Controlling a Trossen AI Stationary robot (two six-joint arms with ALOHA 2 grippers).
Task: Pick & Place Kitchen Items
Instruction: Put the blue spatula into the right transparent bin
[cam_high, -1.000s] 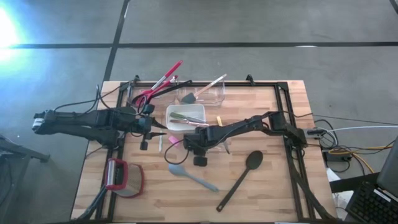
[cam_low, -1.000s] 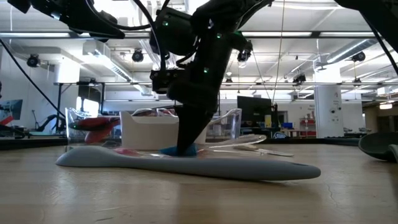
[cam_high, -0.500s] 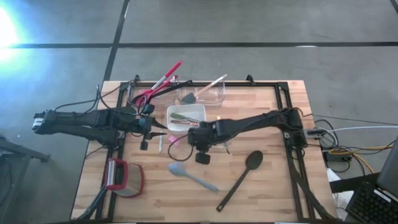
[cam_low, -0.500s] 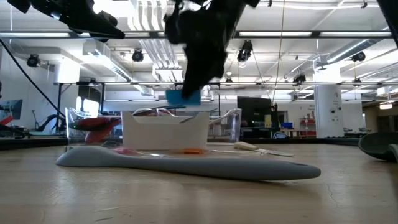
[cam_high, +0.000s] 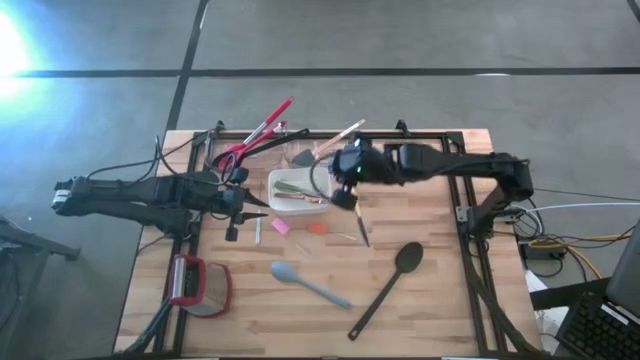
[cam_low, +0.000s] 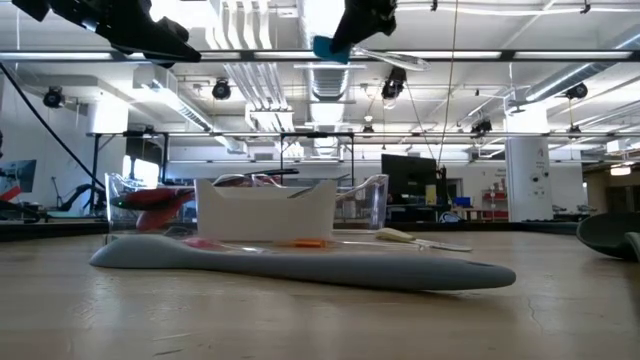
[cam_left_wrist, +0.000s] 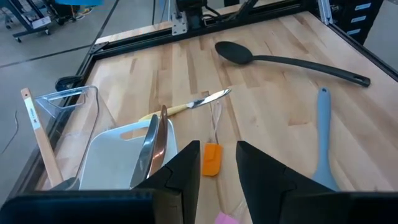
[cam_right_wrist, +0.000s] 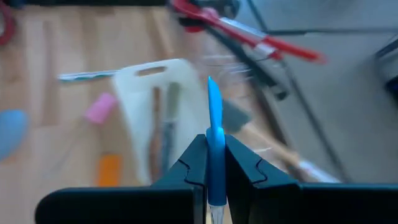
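Strong white glare burns the high view's upper left edge; the low view is lit by ceiling strip lights (cam_low: 250, 55), its foreground soft; the right wrist view is motion-blurred throughout.

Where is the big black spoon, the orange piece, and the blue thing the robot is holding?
black spoon (cam_high: 408, 258), high view, on its bowl.
orange piece (cam_left_wrist: 212, 160), left wrist view, on its middle.
blue piece (cam_right_wrist: 214, 118), right wrist view, on its blade above the fingers.
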